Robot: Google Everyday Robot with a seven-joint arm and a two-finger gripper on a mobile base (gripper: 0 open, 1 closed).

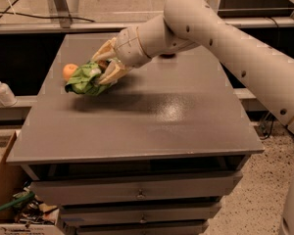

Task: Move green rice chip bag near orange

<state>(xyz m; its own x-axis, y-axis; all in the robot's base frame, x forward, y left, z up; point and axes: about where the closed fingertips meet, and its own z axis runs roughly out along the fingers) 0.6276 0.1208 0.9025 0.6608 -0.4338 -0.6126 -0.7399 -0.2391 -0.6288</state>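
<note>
The green rice chip bag point(85, 80), crinkled light green, is held in my gripper point(105, 67), whose cream fingers are shut on its right end. The bag hangs just above the grey table top at the left side. The orange point(69, 71) sits on the table right behind the bag's left end, partly hidden by it. The bag's label does not show.
The grey table point(186, 111) has drawers below its front edge. A white pump bottle point(2, 89) stands on a ledge to the left. A cardboard box point(2, 180) with clutter is on the floor at lower left. My arm point(225, 38) crosses from the right.
</note>
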